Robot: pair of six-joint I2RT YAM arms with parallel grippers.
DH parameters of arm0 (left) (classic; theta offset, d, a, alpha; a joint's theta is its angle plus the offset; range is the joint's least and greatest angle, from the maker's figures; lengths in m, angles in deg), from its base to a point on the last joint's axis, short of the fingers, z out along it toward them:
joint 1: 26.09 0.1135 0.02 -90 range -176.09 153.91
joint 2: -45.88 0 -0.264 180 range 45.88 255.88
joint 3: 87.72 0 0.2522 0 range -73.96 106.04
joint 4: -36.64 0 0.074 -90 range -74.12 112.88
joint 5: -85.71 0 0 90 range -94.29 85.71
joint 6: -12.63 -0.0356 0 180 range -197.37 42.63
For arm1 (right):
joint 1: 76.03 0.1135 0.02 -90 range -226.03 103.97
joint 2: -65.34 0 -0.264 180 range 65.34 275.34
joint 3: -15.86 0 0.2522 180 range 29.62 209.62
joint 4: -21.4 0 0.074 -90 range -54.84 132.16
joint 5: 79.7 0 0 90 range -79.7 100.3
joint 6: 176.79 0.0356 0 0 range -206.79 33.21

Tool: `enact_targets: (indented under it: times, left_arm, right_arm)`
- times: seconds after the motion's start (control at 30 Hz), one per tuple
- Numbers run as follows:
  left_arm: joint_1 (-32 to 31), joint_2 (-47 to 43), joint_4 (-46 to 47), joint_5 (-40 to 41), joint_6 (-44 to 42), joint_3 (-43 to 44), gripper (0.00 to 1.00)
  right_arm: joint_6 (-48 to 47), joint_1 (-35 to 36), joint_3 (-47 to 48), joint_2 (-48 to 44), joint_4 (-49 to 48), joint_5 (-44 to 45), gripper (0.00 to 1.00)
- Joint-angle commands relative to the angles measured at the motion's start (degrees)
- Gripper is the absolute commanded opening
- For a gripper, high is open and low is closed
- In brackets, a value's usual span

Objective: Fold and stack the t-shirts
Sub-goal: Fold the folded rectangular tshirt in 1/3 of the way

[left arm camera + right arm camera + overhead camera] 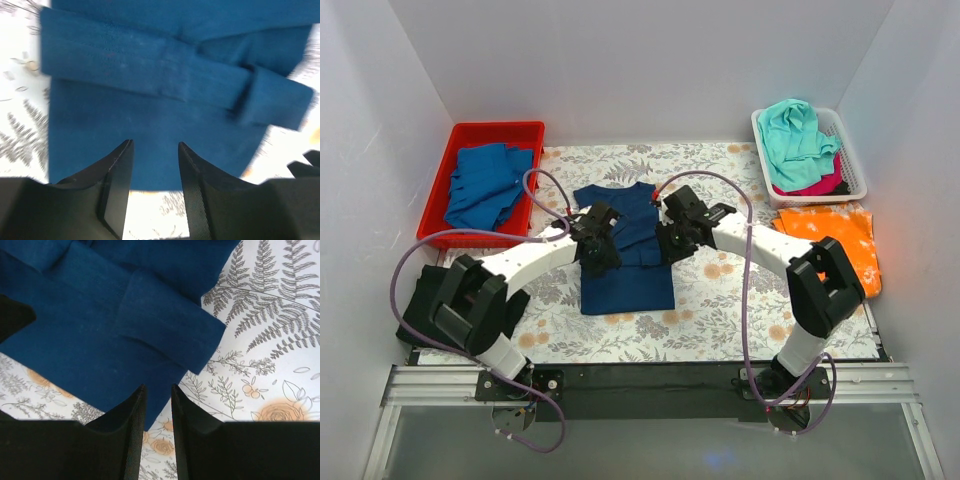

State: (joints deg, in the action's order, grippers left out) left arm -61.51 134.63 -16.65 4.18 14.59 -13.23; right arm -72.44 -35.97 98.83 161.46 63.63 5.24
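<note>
Looking at the fingers first: the left gripper (155,145) has them partly open with nothing in between, poised over the navy t-shirt (150,100). The right gripper (158,387) has only a narrow gap (you can see tablecloth (260,340) through it), also holding nothing, right at the shirt's edge by a folded-in sleeve. From the top view, both grippers are over the shirt's middle. It lies flat mid-table with its sides folded inward. Further out, a mid-blue shirt (485,185) sits in the red bin (495,128) far left, and teal (795,135) and pink (815,185) shirts sit in the white basket (855,150) far right. An orange shirt (830,235) lies just in front of the basket, and a black shirt (420,300) sits near left.
</note>
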Motion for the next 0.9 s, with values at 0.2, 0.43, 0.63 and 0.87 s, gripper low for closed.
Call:
enact_targets:
  times: [0.2,0.43,0.63,0.87]
  left_arm:
    - [0.5,2.7,3.4,-3.3,-0.6,-1.9,0.37]
    - [1.3,5.5,4.3,-2.3,-1.1,-2.5,0.37]
    - [3.2,7.0,4.9,-2.0,-2.1,-2.3,0.37]
    - [6.3,8.5,5.4,-2.0,-4.1,-0.4,0.37]
  right_arm:
    - [-1.1,1.7,1.6,4.6,-1.4,0.4,0.32]
    - [-1.7,1.8,1.5,7.2,-2.6,1.5,0.32]
    - [-2.2,1.7,3.6,10.0,-2.6,2.7,0.31]
    - [-3.4,1.7,8.0,13.0,-2.5,6.8,0.31]
